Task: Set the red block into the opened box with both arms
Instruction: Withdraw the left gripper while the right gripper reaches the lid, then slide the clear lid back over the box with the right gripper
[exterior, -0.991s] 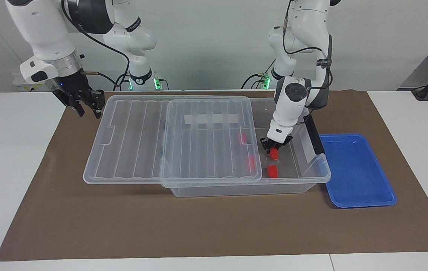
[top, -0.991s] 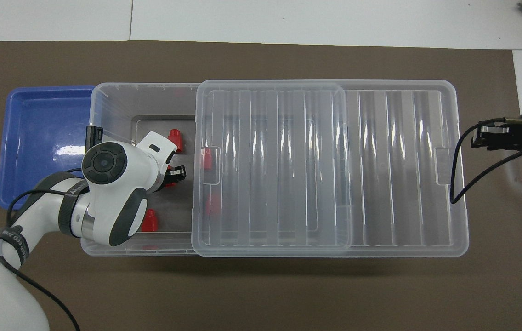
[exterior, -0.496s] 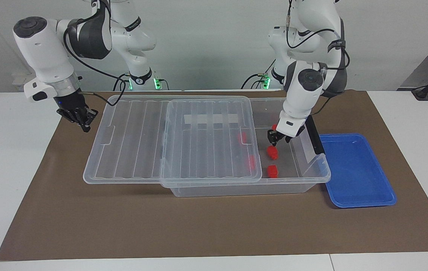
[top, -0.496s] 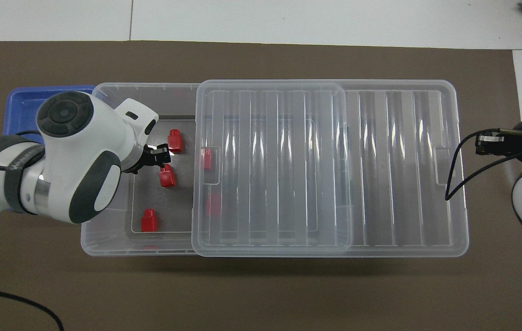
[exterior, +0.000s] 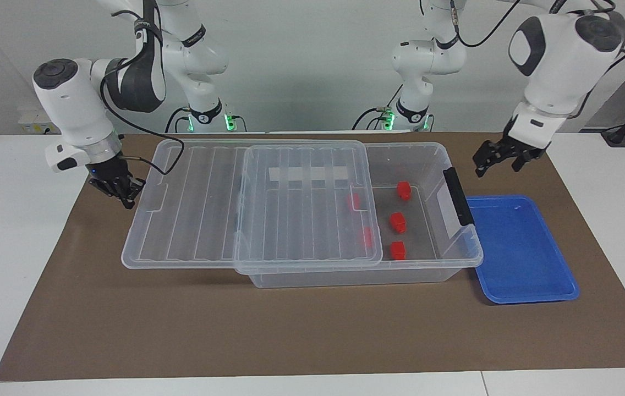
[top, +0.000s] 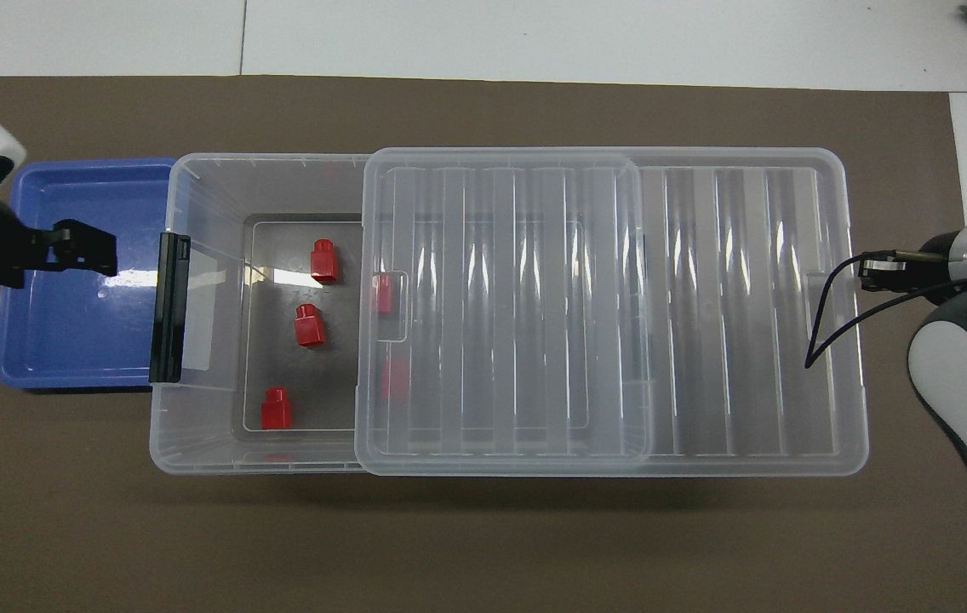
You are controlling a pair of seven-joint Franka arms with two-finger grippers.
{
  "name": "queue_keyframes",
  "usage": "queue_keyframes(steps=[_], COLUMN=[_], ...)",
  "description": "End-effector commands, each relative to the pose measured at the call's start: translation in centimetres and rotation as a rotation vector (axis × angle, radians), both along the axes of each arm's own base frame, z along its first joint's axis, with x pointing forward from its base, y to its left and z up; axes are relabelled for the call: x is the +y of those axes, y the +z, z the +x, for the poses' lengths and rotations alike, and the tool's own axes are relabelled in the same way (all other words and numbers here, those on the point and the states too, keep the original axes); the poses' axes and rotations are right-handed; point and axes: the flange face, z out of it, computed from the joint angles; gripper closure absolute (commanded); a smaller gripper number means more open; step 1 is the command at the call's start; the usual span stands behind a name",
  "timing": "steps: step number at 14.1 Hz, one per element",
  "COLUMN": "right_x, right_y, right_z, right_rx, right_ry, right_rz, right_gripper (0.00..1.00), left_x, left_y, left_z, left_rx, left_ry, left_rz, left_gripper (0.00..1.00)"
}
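Observation:
The clear box (exterior: 345,278) (top: 194,162) lies on the brown mat. Its ribbed lid (exterior: 191,209) (top: 747,306) is slid toward the right arm's end, so the handle end stands uncovered. Three red blocks rest on the uncovered floor; the middle red block (exterior: 398,221) (top: 310,325) lies free. Two more show dimly under the lid. My left gripper (exterior: 497,165) (top: 100,251) hangs open and empty over the blue tray, clear of the box. My right gripper (exterior: 124,197) (top: 871,274) is shut, low beside the lid's outer end, holding nothing.
A shallow blue tray (exterior: 527,275) (top: 66,340) lies against the box's handle end, with nothing in it. The black bar handle (exterior: 458,195) (top: 167,306) stands on that end of the box. White table surrounds the brown mat (exterior: 290,330).
My left gripper opened, left the red block on the box floor, and rose out toward the tray. My right gripper shut and came down beside the lid's end.

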Motion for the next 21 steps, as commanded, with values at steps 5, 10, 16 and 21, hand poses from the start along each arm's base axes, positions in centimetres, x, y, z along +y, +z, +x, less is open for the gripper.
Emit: queue_keyframes(steps=[5, 10, 16, 21], right_x=[2.8, 6.9, 13.1, 18.2], right_y=[-0.1, -0.1, -0.1, 0.1], right_z=[0.2, 0.2, -0.3, -1.1], right_rx=[-0.011, -0.01, -0.014, -0.02], right_ry=[0.076, 0.139, 0.231, 0.321], right_rz=[-0.002, -0.001, 0.003, 0.005], right_gripper=[1.0, 1.0, 1.0, 1.0], left_x=[2.0, 2.1, 2.6, 1.9], left_y=[-0.4, -0.7, -1.8, -1.6], left_z=[-1.2, -1.5, -2.0, -1.9], left_rx=[0.009, -0.001, -0.024, -0.028], left_ry=[-0.063, -0.083, -0.081, -0.087], left_rz=[0.008, 0.009, 0.01, 0.01], left_gripper=[0.0, 0.0, 0.0, 0.0])
